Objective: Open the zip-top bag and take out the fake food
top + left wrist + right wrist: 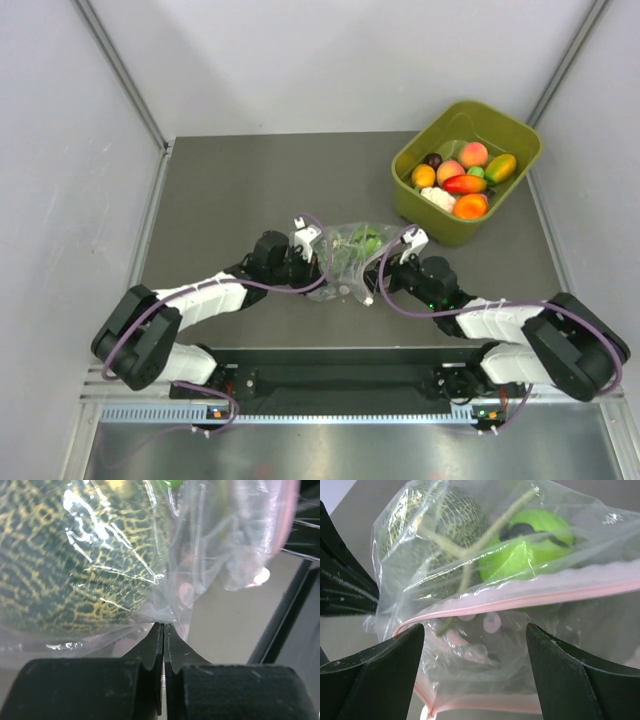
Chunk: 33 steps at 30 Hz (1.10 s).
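The zip-top bag (345,256) lies between my two grippers in the middle of the table. It is clear plastic with a pink zip strip (530,600), and its mouth gapes toward the right wrist camera. Inside is fake food: a bright green round fruit (532,540) and a dark green netted melon (75,555) with a pale stem. My left gripper (163,626) is shut on a fold of the bag's film, right beside the melon. My right gripper (475,645) stands open at the bag's mouth, one finger on each side of it, gripping nothing.
An olive-green tub (520,135) with several toy fruits stands at the back right of the dark mat (230,190). White walls close in the left, right and far sides. The arms' mounting rail (330,380) runs along the near edge.
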Motion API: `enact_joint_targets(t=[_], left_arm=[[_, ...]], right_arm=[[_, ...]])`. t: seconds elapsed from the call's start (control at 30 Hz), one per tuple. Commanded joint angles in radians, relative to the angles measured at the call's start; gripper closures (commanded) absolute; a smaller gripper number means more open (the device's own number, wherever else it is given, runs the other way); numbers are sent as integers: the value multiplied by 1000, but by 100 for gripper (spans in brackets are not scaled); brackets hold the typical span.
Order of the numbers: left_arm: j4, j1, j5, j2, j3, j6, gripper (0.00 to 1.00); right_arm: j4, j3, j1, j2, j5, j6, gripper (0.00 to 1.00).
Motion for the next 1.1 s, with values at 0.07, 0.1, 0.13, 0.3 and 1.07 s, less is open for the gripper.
enact_joint_targets(t=[0.07, 0.1, 0.13, 0.3, 1.07], left_arm=[[20, -35, 82, 13, 43, 54, 100], [18, -35, 82, 13, 43, 56, 100], [17, -35, 80, 13, 45, 57, 100], [15, -36, 86, 25, 46, 62, 100], [-59, 6, -164, -4, 62, 5, 100]], right_arm=[[295, 47, 8, 138, -64, -47, 19], [321, 50, 5, 160, -95, -39, 20], [367, 59, 2, 181, -112, -35, 21], [608, 44, -18, 327, -214, 42, 28], [379, -48, -46, 30, -138, -24, 100]])
